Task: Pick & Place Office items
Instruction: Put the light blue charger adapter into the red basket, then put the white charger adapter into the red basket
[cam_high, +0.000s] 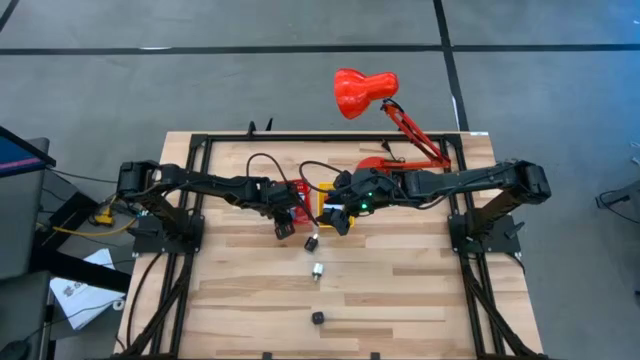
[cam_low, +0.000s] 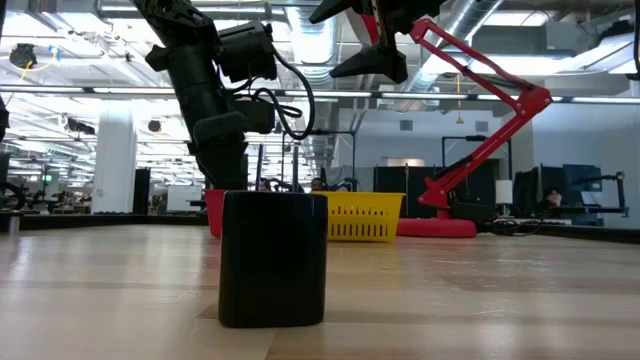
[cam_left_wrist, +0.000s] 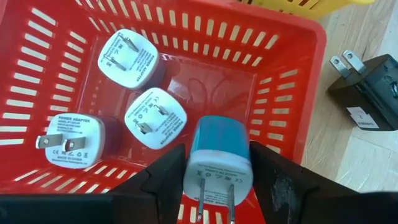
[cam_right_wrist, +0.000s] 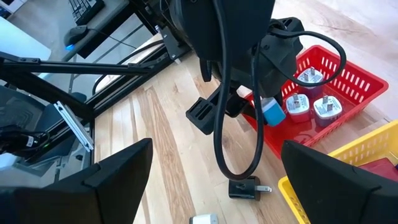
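Observation:
My left gripper (cam_left_wrist: 217, 177) (cam_high: 285, 222) is shut on a light-blue plug adapter (cam_left_wrist: 219, 152) above the red bin (cam_left_wrist: 292, 68), where three white adapters (cam_left_wrist: 155, 118) lie on the floor. My right gripper (cam_right_wrist: 214, 171) (cam_high: 340, 214) hangs open over the yellow bin (cam_high: 326, 200), touching nothing. On the bare table lie a black adapter (cam_high: 311, 241) (cam_right_wrist: 247, 187), a white piece (cam_high: 318, 270) and a black cube (cam_high: 318, 318) (cam_low: 272, 258). My left gripper pinches the light-blue adapter by two opposite side walls (cam_left_wrist: 198, 163), one finger on each. The fingers (cam_left_wrist: 158, 180) come from above, pointing down into the red bin. The adapter is lifted clear over the bin, its white face and two prongs (cam_left_wrist: 214, 202) turned back toward the wrist.
The red lamp (cam_high: 365, 92) stands on its base (cam_high: 378, 165) at the table's far edge, right of the bins. The two bins sit side by side at the table's middle. Bare wood stretches along the near half around the loose pieces.

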